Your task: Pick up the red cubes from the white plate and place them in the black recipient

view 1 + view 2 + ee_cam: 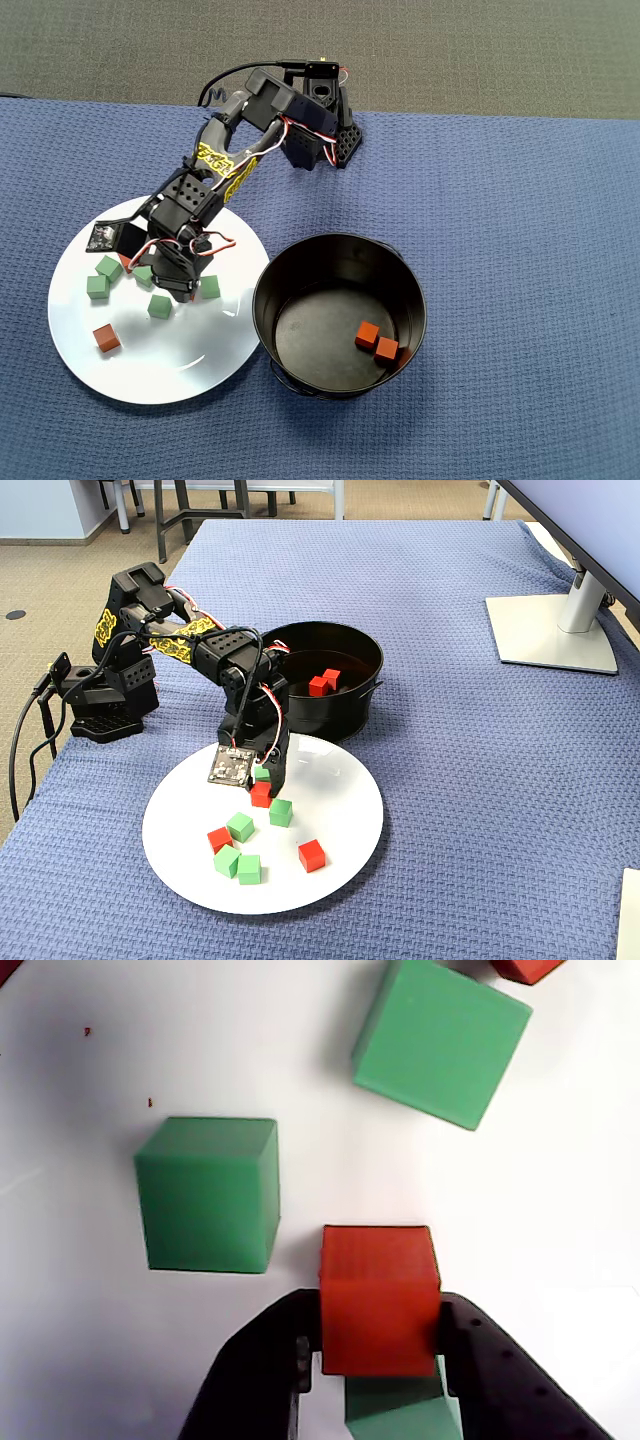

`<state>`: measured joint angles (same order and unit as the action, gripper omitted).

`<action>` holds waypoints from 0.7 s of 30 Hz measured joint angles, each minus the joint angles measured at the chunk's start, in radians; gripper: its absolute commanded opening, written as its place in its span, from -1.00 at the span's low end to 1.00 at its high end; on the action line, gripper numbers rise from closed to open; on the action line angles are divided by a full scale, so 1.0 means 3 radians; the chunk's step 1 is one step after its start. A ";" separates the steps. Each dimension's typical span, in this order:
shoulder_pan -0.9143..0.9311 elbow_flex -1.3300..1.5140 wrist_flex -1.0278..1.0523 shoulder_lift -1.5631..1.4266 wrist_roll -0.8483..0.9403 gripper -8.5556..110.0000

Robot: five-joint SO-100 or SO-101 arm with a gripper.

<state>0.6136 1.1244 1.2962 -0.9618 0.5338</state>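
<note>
Clamped [380, 1345] on a red cube [378, 1300], one black finger [262, 1360] pressed to each side of it in the wrist view; lowered over the white plate [340, 855] in the fixed view, gripper [264, 788] at about eleven o'clock from the plate's centre.

Beneath everything, a blue woven cloth [520, 220] covering the table. At the far right of the fixed view, a grey monitor stand [555, 630], well apart from the work.

Next in size, the black arm [215, 185], reaching from its base [330, 125] at twelve o'clock in the overhead view down toward seven o'clock, over the plate [180, 375].

Then the plate itself, round and plain, touching or just beside the black recipient [340, 255] at its three o'clock side in the overhead view.

Inside the recipient [360, 695], two red cubes [376, 341] lying together on the dark bottom, toward four o'clock from its centre in the overhead view.

On the plate, loose green cubes [240, 826] scattered around the centre, some near the gripper. Among them, further red cubes: one [311, 855] at five o'clock from the plate's centre in the fixed view, another [220, 839] at eight o'clock.

In the wrist view, a green cube [208, 1192] at ten o'clock from the gripped one, another green cube [440, 1040] at one o'clock, a third [400, 1410] partly hidden under the held cube.
</note>
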 measured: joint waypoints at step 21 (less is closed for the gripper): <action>-0.0291 -0.0015 0.0419 -0.1539 -0.0491 -0.86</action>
<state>0.5262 1.1198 1.4220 -1.4235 0.3866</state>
